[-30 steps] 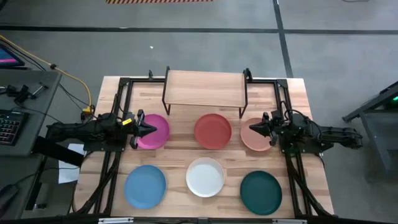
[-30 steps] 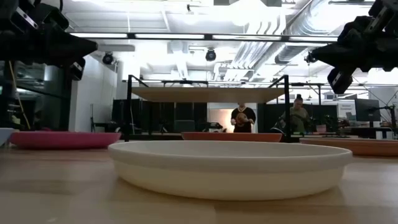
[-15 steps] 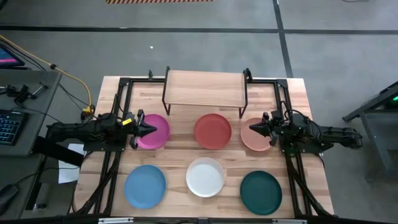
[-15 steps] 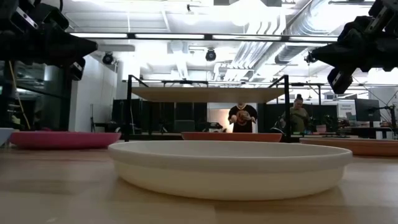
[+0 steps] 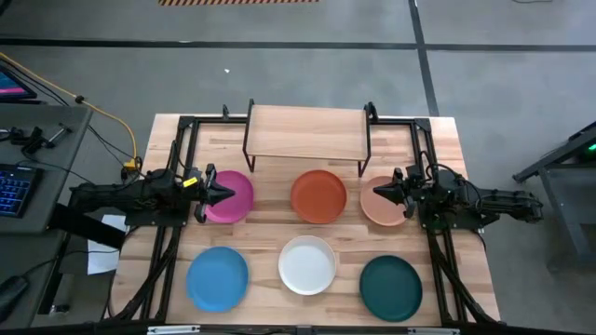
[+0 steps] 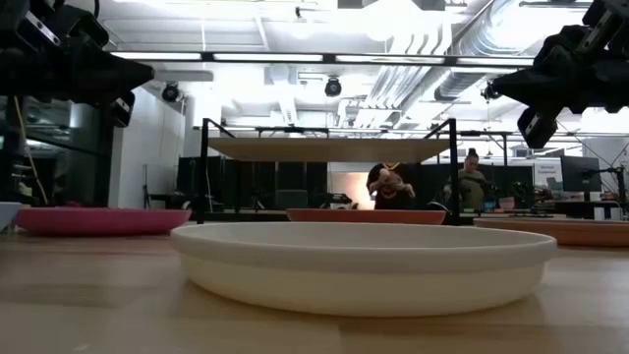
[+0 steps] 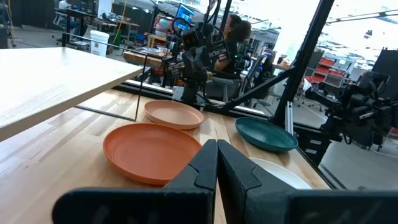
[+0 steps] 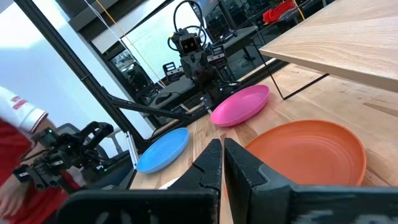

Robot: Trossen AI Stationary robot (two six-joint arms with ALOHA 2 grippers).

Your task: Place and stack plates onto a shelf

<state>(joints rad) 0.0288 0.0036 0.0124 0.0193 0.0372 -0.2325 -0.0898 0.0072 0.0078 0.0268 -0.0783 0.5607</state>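
Six plates rest flat on the tabletop in two rows. Far row: magenta plate [image 5: 229,196], orange plate [image 5: 318,195], salmon pink plate [image 5: 385,202]. Near row: light blue plate [image 5: 217,278], white plate [image 5: 307,264], dark green plate [image 5: 391,288]. The shelf [image 5: 307,131] stands on its black legs at the far middle, with nothing on it. My left gripper [image 5: 229,194] hovers shut over the magenta plate, pointing right. My right gripper [image 5: 377,193] hovers shut over the salmon plate, pointing left. Both are well above the table in the low view.
Black frame rails [image 5: 172,233] run along both sides of the table. A desk with a keyboard [image 5: 14,186] stands to the left, beyond the table. People [image 6: 391,187] show far back in the room. Bare wood lies between the plates and around the shelf legs.
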